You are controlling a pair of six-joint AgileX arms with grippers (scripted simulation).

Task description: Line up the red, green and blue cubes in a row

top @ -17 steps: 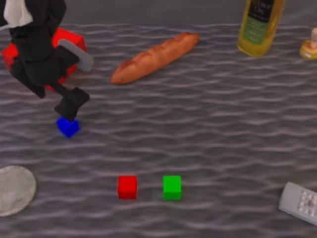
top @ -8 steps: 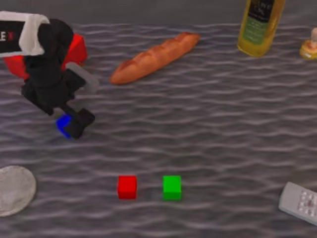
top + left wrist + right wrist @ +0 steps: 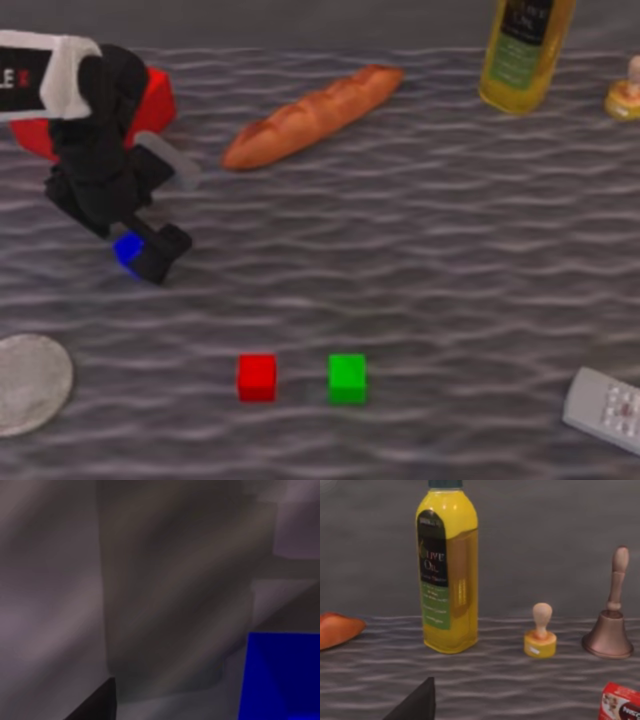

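The blue cube (image 3: 126, 249) lies at the table's left, partly hidden by my left gripper (image 3: 142, 255), which is down over it and open. In the left wrist view the blue cube (image 3: 282, 677) fills one corner, well apart from the single dark finger (image 3: 100, 705) that shows. The red cube (image 3: 257, 377) and the green cube (image 3: 347, 378) sit side by side near the front, a small gap between them. My right arm is out of the top view; its wrist view shows one dark finger (image 3: 422, 702) above bare table, nothing held.
A large red box (image 3: 150, 100) stands behind the left arm. A baguette (image 3: 312, 115), an oil bottle (image 3: 522, 50) and a small yellow stamp (image 3: 625, 92) line the back. A grey plate (image 3: 30, 385) lies front left, a remote (image 3: 605, 408) front right. A bell (image 3: 611, 630) stands near the stamp.
My left gripper has swung round and come down from behind the blue cube to sit over it. The red and green cubes have not moved.
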